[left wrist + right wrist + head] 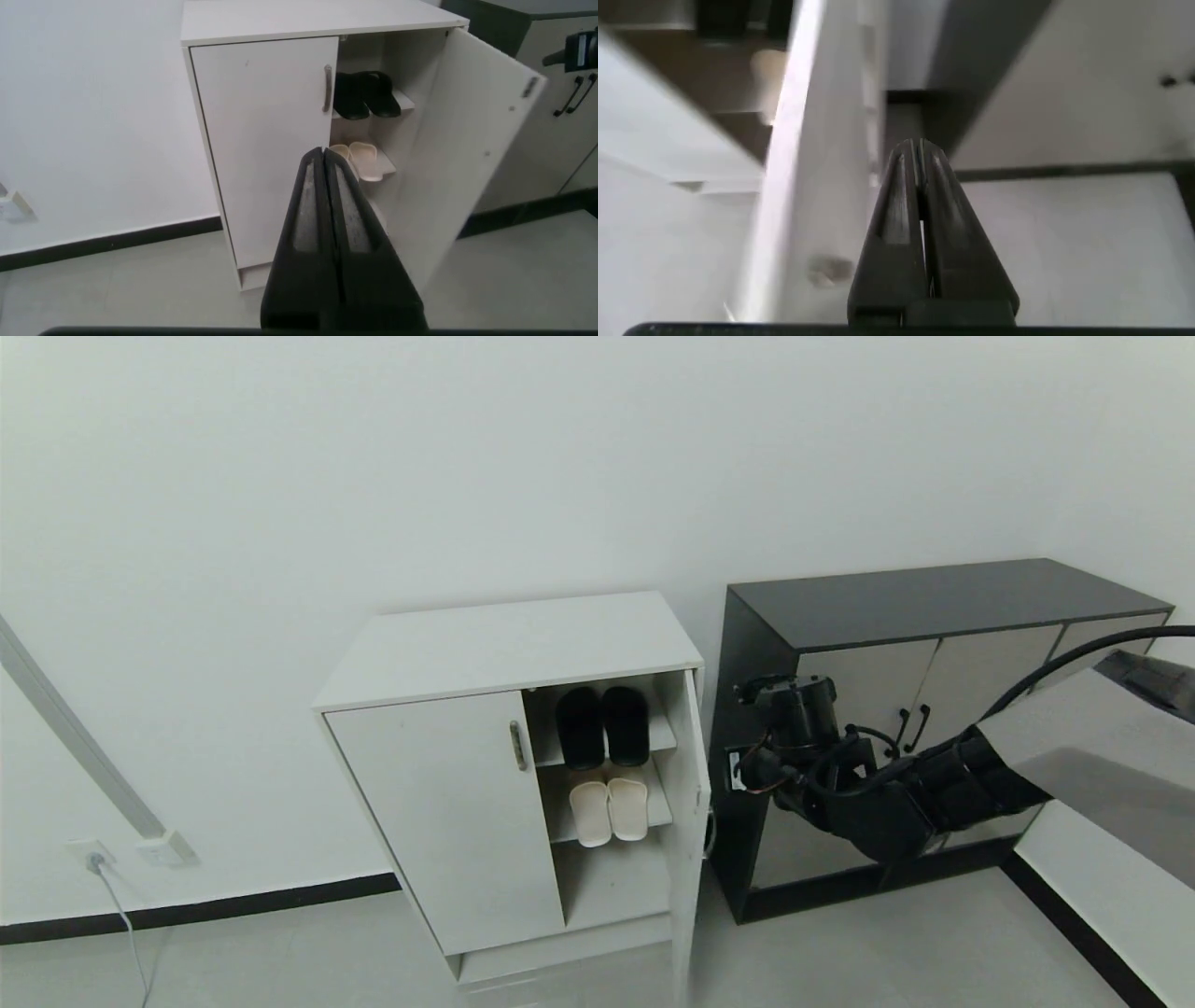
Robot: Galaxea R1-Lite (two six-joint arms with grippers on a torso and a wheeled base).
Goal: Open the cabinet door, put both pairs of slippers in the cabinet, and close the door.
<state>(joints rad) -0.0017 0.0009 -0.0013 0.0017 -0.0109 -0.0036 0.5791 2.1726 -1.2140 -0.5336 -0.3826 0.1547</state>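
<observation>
Slippers lie inside the cabinet (509,644): the black pair (603,726) on its upper shelf, the white pair (609,810) one shelf down. The cabinet's right door (689,803) stands open. The right gripper (921,145), pinched together and empty, sits just outside that door; contact is unclear. The left gripper (324,154), also closed and empty, faces the cabinet's front, well apart.

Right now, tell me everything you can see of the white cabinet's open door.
The open door is a flat matte white panel, board-like, hinged on the right side of the cabinet and swung out wide, nearly edge-on to the head camera. It stands upright. A small metal handle shows near its upper free edge. It uncovers shelves holding the black slippers and white slippers. The right gripper, shut, is close by its outer face; contact cannot be told.
</observation>
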